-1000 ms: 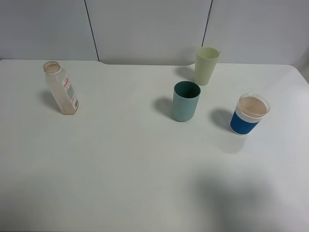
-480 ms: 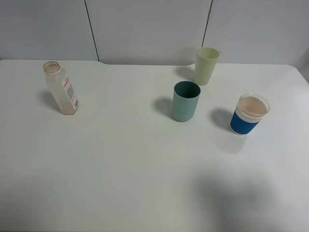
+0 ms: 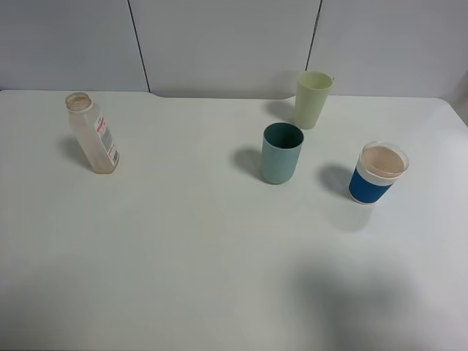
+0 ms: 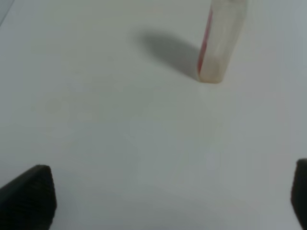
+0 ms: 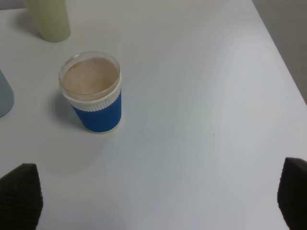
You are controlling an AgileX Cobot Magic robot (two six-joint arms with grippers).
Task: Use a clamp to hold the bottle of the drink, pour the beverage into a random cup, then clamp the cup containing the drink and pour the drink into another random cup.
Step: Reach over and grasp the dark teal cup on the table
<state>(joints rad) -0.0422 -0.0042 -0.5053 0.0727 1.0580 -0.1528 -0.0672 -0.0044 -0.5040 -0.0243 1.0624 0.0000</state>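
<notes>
Blue-banded cup upright on white table, apart from yellow-green tumbler; teal cup cut off at edge; right gripper spread wide, holding nothing.

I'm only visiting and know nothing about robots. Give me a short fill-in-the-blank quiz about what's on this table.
1. In the high view, the clear bottle stands at the far ____ of the table.
2. In all, ____ cups are on the table.
3. The white cup has a ____ band around it.
4. The teal cup stands ____, its mouth facing up.

Missing words: left; three; blue; upright.
</notes>
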